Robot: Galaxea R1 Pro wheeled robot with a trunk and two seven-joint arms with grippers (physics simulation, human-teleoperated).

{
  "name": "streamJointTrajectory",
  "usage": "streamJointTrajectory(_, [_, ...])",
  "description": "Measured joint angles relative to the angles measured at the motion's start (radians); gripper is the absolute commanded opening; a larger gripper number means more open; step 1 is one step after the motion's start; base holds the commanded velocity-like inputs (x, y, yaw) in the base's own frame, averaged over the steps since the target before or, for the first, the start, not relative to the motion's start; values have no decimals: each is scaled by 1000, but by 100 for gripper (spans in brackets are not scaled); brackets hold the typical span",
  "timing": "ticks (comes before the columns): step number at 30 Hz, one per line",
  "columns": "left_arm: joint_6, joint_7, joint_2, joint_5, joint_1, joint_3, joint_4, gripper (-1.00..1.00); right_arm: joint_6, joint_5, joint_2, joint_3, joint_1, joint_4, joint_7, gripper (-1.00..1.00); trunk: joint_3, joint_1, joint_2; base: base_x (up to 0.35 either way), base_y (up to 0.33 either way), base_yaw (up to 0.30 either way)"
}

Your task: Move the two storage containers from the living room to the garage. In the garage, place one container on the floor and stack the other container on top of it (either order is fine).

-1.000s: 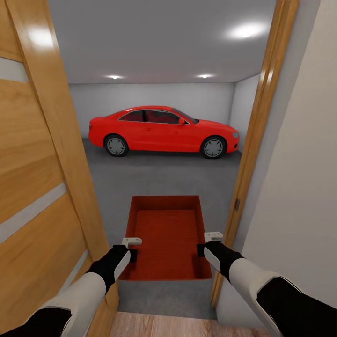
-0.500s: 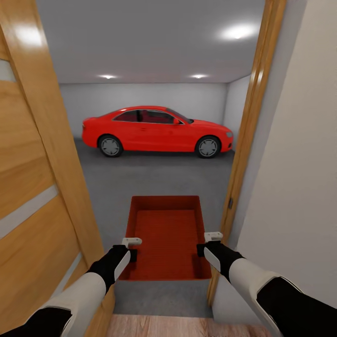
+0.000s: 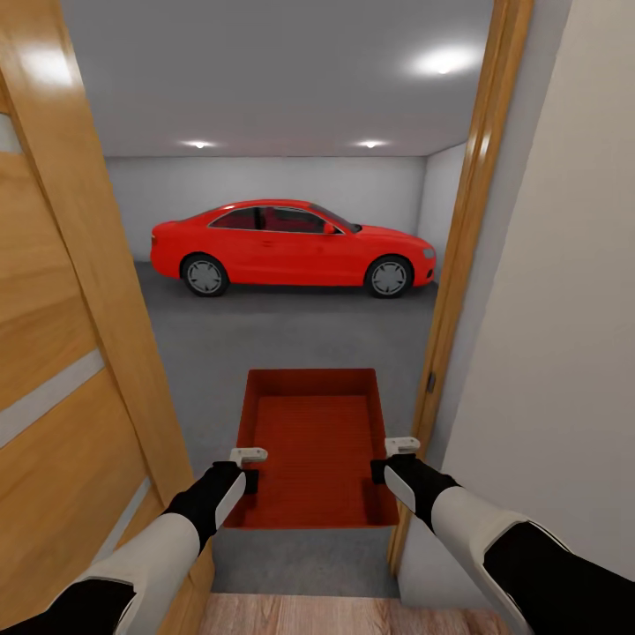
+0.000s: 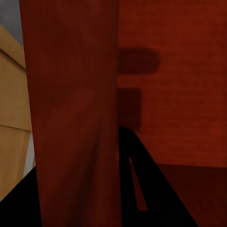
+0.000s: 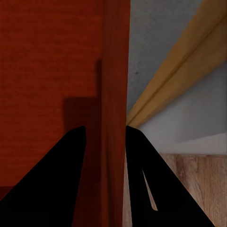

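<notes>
Storage container (image 3: 313,445), empty inside, gripped by left pincer (image 3: 250,467) and right pincer (image 3: 391,459).

We see even, bright light in the garage (image 3: 282,176), coming from round ceiling lights (image 3: 441,62) that bloom into soft white patches. A pale glare sits on the wooden door (image 3: 53,265) near its top edge. The red car (image 3: 291,245) casts a faint, thin shadow on the grey floor (image 3: 291,335). The head picture is sharp, with straight lines leaning outward toward the edges. In the left wrist view the red container (image 4: 179,94) carries a clear dark shadow of a finger on its inner face. The right wrist view shows a similar shadow, and its black fingers (image 5: 52,189) lack any detail.
</notes>
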Motion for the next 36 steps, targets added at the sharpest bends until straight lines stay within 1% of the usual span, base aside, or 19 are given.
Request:
streamJointTrajectory(8, [1,-1,0,-2,0,1,-1,-100,0,1,0,-1,0,0,0,-100,0,0,0,2,3,0])
streamJointTrajectory(13, [2,-1,0,-4,0,2,1,-100,0,-5,0,3,0,1,0,-100,0,0,0,116,200,0])
streamJointTrajectory(16, [1,-1,0,-3,0,1,-1,-100,0,-2,0,0,0,0,0,-100,0,0,0,76,115,0])
streamJointTrajectory(26, [2,-1,0,-3,0,1,-3,-100,0,3,0,-3,0,-1,1,-100,0,0,0,7,10,0])
streamJointTrajectory(36, [2,-1,0,-3,0,1,-3,-100,0,2,0,-3,0,0,0,-100,0,0,0,15,57,0])
